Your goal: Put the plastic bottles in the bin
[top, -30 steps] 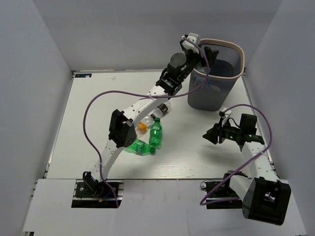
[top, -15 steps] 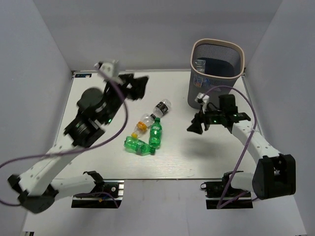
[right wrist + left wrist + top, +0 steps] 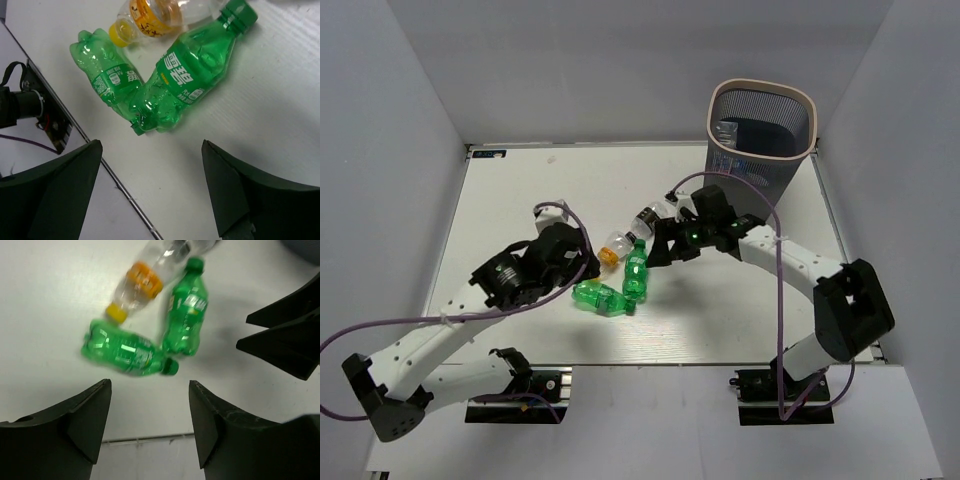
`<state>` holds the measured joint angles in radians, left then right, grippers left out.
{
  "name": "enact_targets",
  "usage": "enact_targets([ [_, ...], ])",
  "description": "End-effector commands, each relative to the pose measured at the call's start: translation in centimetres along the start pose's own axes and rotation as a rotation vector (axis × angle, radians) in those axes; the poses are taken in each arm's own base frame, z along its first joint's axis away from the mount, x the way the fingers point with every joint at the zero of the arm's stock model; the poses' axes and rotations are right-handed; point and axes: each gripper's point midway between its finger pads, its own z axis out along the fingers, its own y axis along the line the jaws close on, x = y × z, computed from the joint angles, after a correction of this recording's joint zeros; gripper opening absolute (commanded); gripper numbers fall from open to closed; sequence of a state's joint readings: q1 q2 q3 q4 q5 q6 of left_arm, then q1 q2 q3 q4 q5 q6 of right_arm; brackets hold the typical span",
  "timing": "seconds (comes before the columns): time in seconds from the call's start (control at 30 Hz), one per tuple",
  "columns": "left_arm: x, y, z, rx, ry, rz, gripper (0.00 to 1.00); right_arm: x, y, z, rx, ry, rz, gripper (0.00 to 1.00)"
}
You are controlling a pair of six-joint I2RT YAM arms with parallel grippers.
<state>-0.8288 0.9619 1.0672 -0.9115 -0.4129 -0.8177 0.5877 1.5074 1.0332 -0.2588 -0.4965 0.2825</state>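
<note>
Over the green bottles [image 3: 637,272], left pincer [image 3: 150,385] swung down from the bin, right pincer [image 3: 151,142] moved in, both spread wide, empty

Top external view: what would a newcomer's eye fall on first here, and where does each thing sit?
Two green bottles and a clear orange-labelled bottle lie huddled mid-table. The left gripper and right gripper, both open and empty, flank that huddle from either side. The tall mesh bin stands at the table's far right corner.
</note>
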Motion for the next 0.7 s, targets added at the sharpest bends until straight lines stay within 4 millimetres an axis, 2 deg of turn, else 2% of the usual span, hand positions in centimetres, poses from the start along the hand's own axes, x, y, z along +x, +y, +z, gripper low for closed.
enact_targets([
  [0.0, 3.6, 1.9, -0.8, -0.092, 0.129, -0.200, 0.73, 0.0, 0.7, 1.5, 0.063, 0.011, 0.174, 0.86],
  [0.13, 5.5, 2.6, -0.8, -0.060, 0.135, -0.369, 0.77, 1.4, 0.0, 3.3, 0.107, 0.050, 0.225, 0.88],
  [0.17, 5.4, 2.7, -1.2, -0.044, 0.123, -0.410, 0.81, 1.7, -0.3, 4.1, 0.125, 0.066, 0.229, 0.88],
  [0.23, 5.5, 2.8, -1.2, -0.045, 0.123, -0.434, 0.85, 1.3, -0.8, 4.7, 0.156, 0.051, 0.244, 0.88],
  [0.3, 5.8, 3.0, -1.1, -0.066, 0.134, -0.436, 0.87, 1.9, -1.8, 6.0, 0.204, 0.068, 0.261, 0.88],
  [0.33, 6.0, 3.0, -0.9, -0.074, 0.138, -0.433, 0.88, 1.3, -1.7, 6.3, 0.207, 0.058, 0.259, 0.88],
  [0.37, 6.2, 3.2, -0.8, -0.081, 0.142, -0.429, 0.88, 2.2, -2.3, 7.1, 0.223, 0.085, 0.267, 0.88],
  [0.4, 6.9, 3.3, -0.4, -0.099, 0.165, -0.429, 0.89, 2.0, -2.6, 7.4, 0.244, 0.075, 0.259, 0.88],
  [0.47, 7.2, 2.9, 0.2, -0.093, 0.175, -0.439, 0.91, 1.7, -2.6, 8.2, 0.241, 0.073, 0.252, 0.88],
  [0.67, 9.1, 3.9, 1.6, -0.161, 0.195, -0.543, 0.93, 1.8, -3.4, 9.9, 0.305, 0.065, 0.230, 0.86],
])
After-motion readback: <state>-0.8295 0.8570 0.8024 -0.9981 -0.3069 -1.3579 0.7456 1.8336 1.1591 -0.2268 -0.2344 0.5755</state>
